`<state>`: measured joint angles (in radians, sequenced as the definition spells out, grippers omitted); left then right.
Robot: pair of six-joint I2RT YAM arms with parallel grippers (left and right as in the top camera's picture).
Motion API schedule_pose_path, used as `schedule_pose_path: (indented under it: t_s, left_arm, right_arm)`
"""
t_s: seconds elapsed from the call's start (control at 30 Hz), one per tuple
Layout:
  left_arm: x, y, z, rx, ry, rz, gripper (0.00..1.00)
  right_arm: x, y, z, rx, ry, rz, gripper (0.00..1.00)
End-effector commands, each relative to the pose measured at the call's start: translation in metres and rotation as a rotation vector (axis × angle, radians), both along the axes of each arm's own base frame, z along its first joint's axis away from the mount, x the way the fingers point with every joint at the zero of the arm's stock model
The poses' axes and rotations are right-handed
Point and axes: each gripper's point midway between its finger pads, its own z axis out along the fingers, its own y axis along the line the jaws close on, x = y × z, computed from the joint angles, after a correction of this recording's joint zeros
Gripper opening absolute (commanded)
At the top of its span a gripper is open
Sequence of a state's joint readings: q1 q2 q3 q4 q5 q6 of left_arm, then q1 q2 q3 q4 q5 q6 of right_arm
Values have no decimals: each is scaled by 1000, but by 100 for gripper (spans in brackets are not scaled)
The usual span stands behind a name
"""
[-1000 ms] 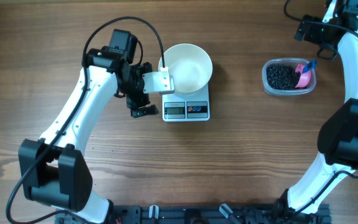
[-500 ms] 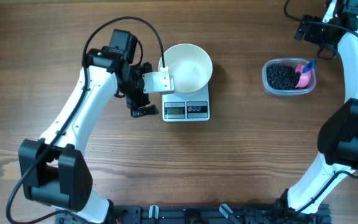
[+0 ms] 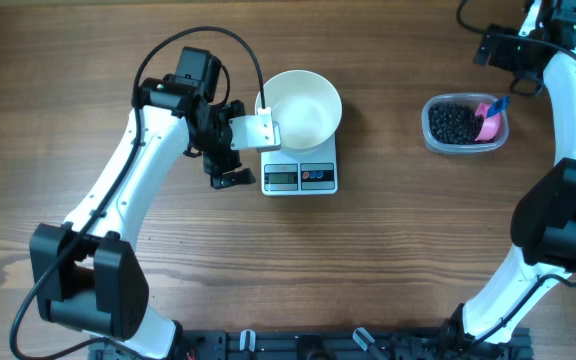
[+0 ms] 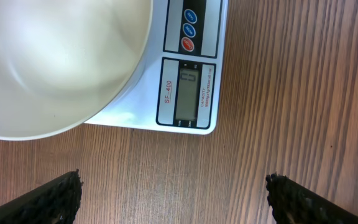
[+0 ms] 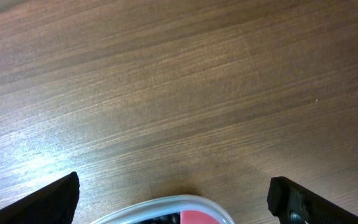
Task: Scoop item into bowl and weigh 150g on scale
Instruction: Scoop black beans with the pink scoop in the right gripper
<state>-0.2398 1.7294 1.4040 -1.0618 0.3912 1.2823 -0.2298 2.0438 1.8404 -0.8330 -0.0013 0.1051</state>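
The white bowl [image 3: 301, 108] stands on the white scale [image 3: 300, 177]; its inside shows only white [image 4: 55, 56]. The scale's display and round buttons [image 4: 188, 93] face the front. My left gripper [image 3: 230, 142] hovers just left of the scale, open, with only bare wood between its fingertips [image 4: 176, 193]. The black beans [image 3: 453, 122] lie in a clear tub [image 3: 465, 140] at the right, with a pink scoop [image 3: 489, 118] in it. My right gripper [image 3: 503, 62] is behind the tub, open and holding nothing [image 5: 176, 200]. The tub's rim [image 5: 166, 204] and a bit of the scoop [image 5: 197, 218] show low in the right wrist view.
The wooden table [image 3: 388, 250] carries only the scale with its bowl and the tub. The left arm [image 3: 138, 180] crosses the left half. The right arm [image 3: 568, 150] runs along the right edge.
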Motion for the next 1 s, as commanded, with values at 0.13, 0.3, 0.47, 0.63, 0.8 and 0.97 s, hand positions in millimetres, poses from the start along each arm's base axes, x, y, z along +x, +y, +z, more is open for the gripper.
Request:
schedule_pose_path:
  t_s: [0.13, 0.3, 0.47, 0.63, 0.8, 0.97]
  left_arm:
    - [0, 0, 5, -12, -18, -16, 100]
    - [0, 0, 5, -12, -18, -16, 100]
    - [0, 0, 5, -12, -18, -16, 100]
    - [0, 0, 5, -12, -18, -16, 100]
    - [0, 0, 5, -12, -18, -16, 100]
    - [0, 0, 5, -12, -18, -16, 100]
  right_arm:
    - [-37, 5, 72, -42, -39, 11, 100]
    - [-79, 15, 55, -1, 116, 12, 100]
    - [-98, 32, -2, 85, 225, 44, 93]
    - [-100, 33, -39, 75, 235, 78, 67]
    - [-69, 25, -28, 31, 100, 94, 27]
    - [-57, 22, -22, 15, 44, 94, 15]
